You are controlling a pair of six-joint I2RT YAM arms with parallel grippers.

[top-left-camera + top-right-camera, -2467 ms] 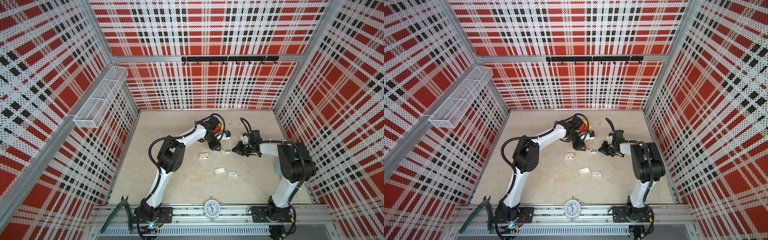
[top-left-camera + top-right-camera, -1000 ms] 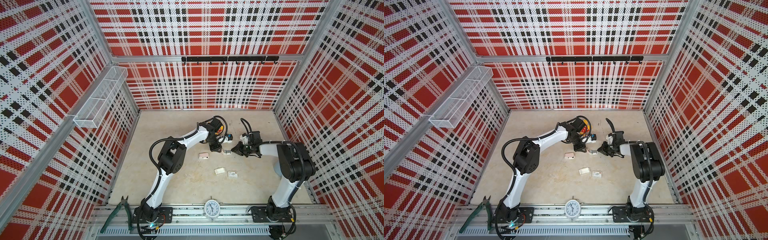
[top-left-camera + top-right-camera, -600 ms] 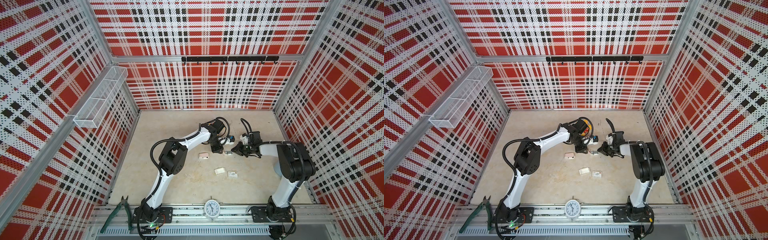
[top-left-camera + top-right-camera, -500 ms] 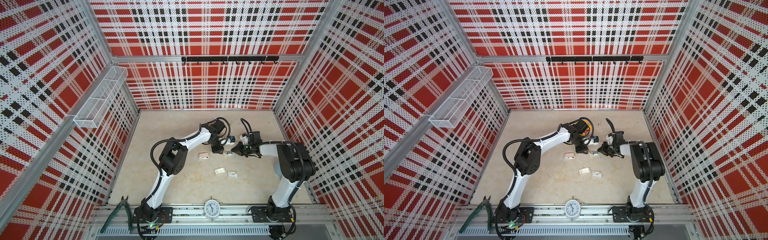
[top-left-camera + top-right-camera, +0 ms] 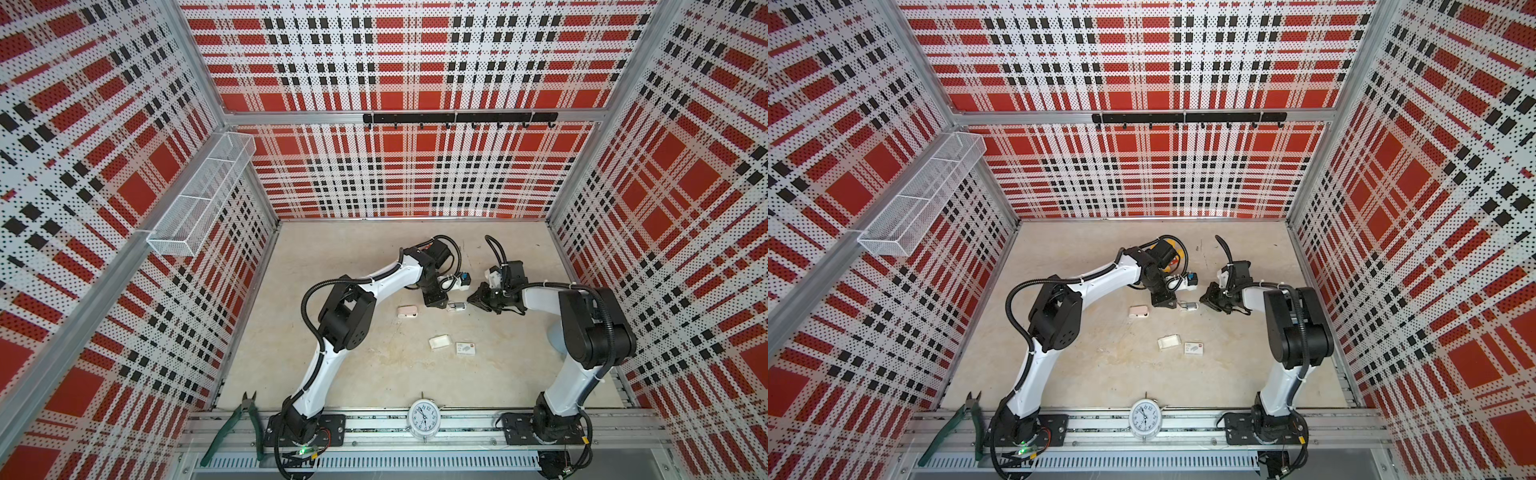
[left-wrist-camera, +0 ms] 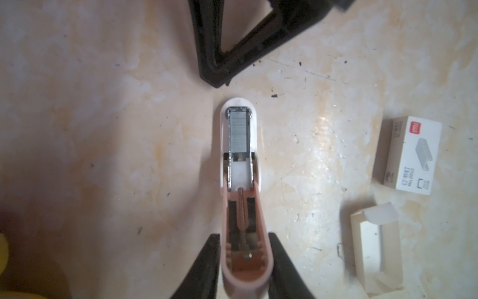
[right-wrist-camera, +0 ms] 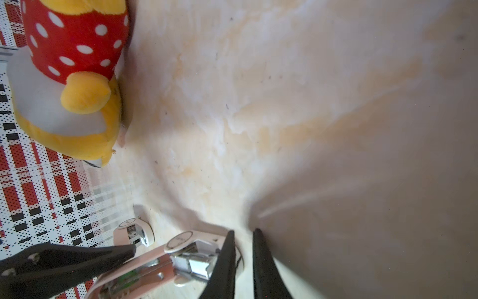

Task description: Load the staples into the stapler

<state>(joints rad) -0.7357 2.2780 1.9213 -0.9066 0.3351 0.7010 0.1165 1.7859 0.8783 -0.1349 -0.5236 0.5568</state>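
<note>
**Robot manipulation test cell of laboratory type.** Perforated walls (image 5: 415,62) printed in red, black and white plaid, set in aluminium framing (image 5: 291,118), enclose the left pincer (image 5: 440,304) and right pincer (image 5: 470,298) on three sides. The left arm (image 5: 345,316) and right arm (image 5: 590,328) are bolted to a slotted rail (image 5: 457,424) on the base side of the pincers. An alarm clock (image 5: 423,417) and green pliers (image 5: 232,428) sit on that rail. High behind the pincers hangs a black hook bar (image 5: 457,117). A wire basket (image 5: 199,199) is mounted on the left pincer's side. The beige tabletop (image 5: 374,374) under the pincers is scuffed.
</note>
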